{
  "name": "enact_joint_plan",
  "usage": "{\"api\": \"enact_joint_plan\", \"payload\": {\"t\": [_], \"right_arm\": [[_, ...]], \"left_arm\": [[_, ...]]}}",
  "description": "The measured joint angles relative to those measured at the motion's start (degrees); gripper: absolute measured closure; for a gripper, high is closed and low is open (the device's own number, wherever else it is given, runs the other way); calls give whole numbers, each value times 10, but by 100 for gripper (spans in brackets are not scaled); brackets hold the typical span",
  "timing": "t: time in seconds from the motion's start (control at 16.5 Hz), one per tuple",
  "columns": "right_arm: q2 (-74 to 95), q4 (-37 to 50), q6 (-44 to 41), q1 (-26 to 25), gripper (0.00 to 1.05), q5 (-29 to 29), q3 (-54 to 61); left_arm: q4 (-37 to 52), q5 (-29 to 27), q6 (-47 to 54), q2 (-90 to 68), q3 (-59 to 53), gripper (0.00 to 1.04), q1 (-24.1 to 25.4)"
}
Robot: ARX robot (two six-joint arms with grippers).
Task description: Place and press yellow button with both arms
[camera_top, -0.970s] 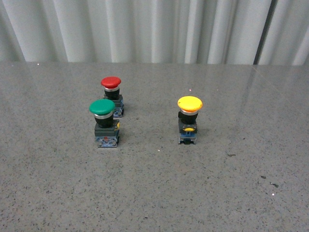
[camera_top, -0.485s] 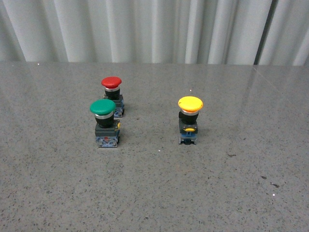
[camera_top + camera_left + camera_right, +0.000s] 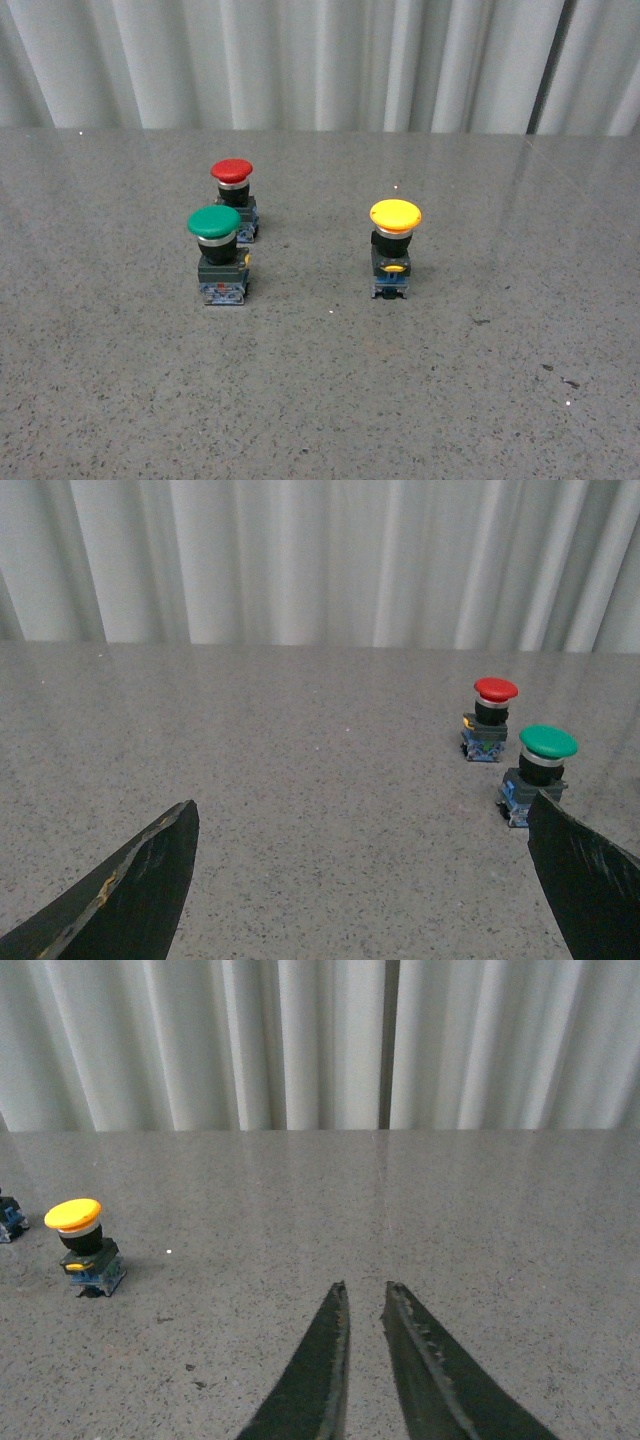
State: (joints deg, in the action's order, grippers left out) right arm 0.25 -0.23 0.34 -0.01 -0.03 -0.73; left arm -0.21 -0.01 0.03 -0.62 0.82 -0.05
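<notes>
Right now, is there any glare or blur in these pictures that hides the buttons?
Front view: sharp; soft sheen on the table, and the yellow button is clear. Left wrist view: red button and green button crisp, dark fingers blurred. Right wrist view: pale streak on the tabletop, nothing hidden.

This looks like a lab or test bench, not a home. A bare grey speckled stone-like tabletop (image 3: 320,400) fills the view, backed by a plain white pleated curtain (image 3: 300,60) that closes off the room behind. On the table stand only three industrial push-button switches, red (image 3: 232,170), green (image 3: 214,222) and yellow (image 3: 395,215), each upright, set out like test pieces.
</notes>
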Motion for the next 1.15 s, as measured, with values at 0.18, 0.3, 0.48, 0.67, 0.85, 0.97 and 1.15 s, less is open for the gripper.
{"api": "enact_joint_plan", "payload": {"t": [0.18, 0.3, 0.48, 0.67, 0.85, 0.97, 1.15], "right_arm": [[0, 0, 0, 0, 59, 0, 0], [0, 0, 0, 0, 41, 0, 0], [0, 0, 0, 0, 17, 0, 0], [0, 0, 0, 0, 7, 0, 0], [0, 0, 0, 0, 7, 0, 0], [0, 0, 0, 0, 7, 0, 0], [0, 0, 0, 0, 7, 0, 0]], "left_arm": [[0, 0, 0, 0, 0, 7, 0], [0, 0, 0, 0, 0, 7, 0], [0, 0, 0, 0, 0, 7, 0], [0, 0, 0, 0, 0, 7, 0], [0, 0, 0, 0, 0, 7, 0], [0, 0, 0, 0, 0, 7, 0], [0, 0, 0, 0, 0, 7, 0]]}}
